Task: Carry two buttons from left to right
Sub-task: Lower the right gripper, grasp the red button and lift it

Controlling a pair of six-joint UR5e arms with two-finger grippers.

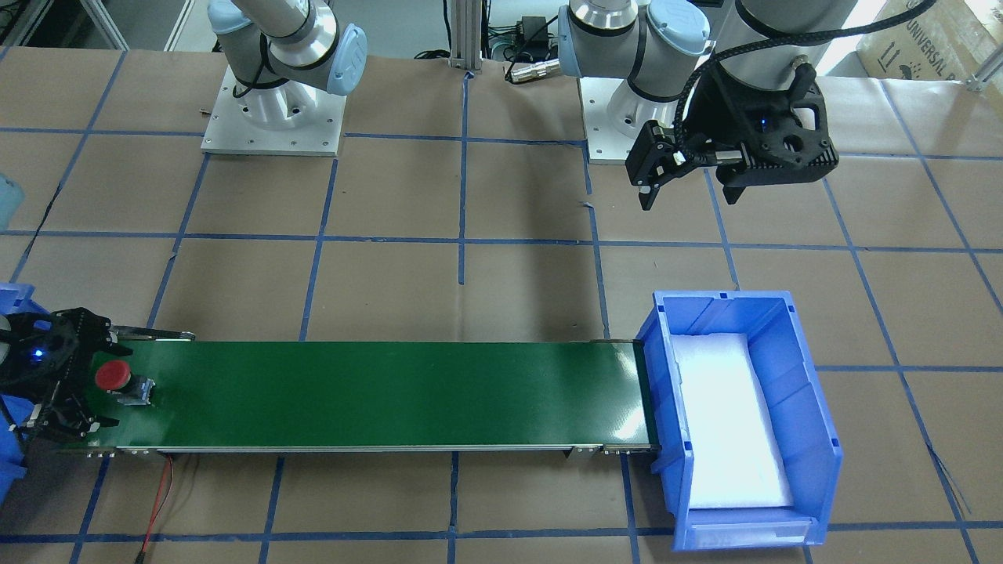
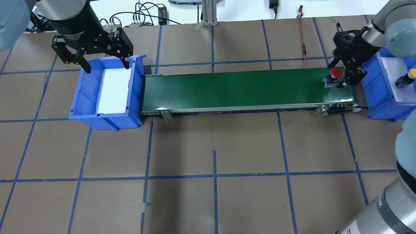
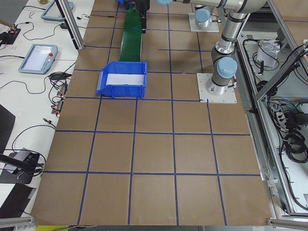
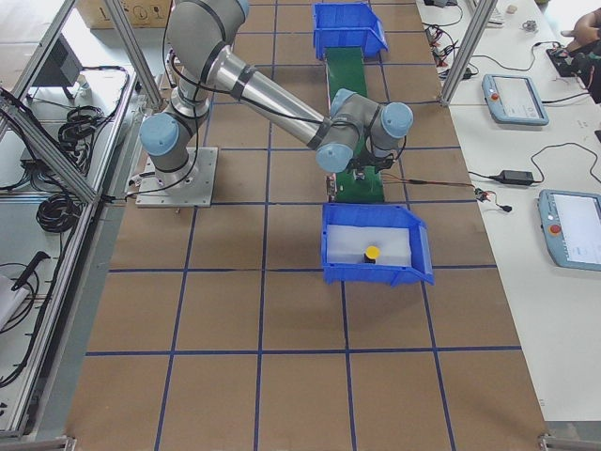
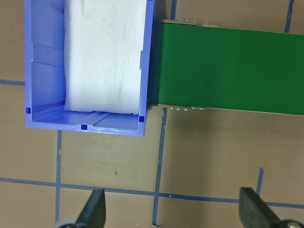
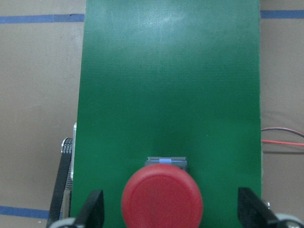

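The red button stands on the right end of the green conveyor belt. My right gripper is open, with one finger on each side of the button and a gap to each. The right wrist view shows the red cap between the two fingertips. The yellow button lies on white foam in the right blue bin, and it also shows in the exterior right view. My left gripper is open and empty high above the table, by the near corner where the left blue bin meets the belt.
The left blue bin holds only a white foam pad and abuts the belt's left end. A red wire runs behind the belt's right end. The table is brown paper with blue tape lines.
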